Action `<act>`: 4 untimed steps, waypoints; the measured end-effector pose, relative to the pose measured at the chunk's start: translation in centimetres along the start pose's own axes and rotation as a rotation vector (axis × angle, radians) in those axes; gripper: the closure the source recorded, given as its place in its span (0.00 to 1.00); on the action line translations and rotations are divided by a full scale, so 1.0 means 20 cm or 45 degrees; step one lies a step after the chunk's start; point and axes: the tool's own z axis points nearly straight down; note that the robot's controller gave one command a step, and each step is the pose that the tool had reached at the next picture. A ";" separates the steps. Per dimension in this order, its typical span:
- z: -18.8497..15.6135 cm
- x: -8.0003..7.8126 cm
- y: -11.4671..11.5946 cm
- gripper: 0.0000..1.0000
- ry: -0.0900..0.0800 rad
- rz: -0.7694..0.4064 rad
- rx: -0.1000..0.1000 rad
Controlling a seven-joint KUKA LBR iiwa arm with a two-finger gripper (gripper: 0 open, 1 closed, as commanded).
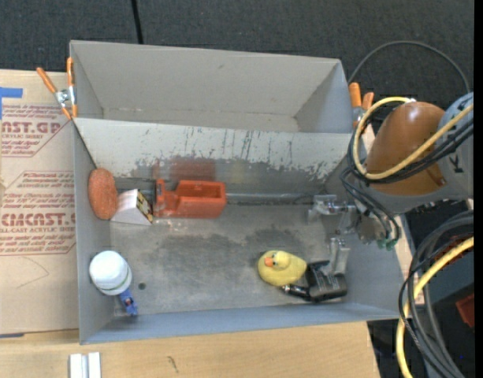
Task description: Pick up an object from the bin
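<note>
The yellow rubber duck (281, 267) sits by the bin's (225, 323) front wall, right of middle. The gripper (318, 288) is low just beside it; released or clenched, I cannot tell. It looks like the approach, and next it must straddle the duck and close.
</note>
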 end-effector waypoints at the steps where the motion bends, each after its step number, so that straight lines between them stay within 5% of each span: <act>1: -0.02 -0.01 0.00 0.00 -0.009 -0.002 0.001; 2: 0.14 0.11 0.21 0.00 -0.014 -0.070 0.004; 3: 0.25 0.14 0.28 0.00 -0.004 -0.148 -0.005; 4: 0.27 0.22 0.54 1.00 -0.015 -0.372 0.000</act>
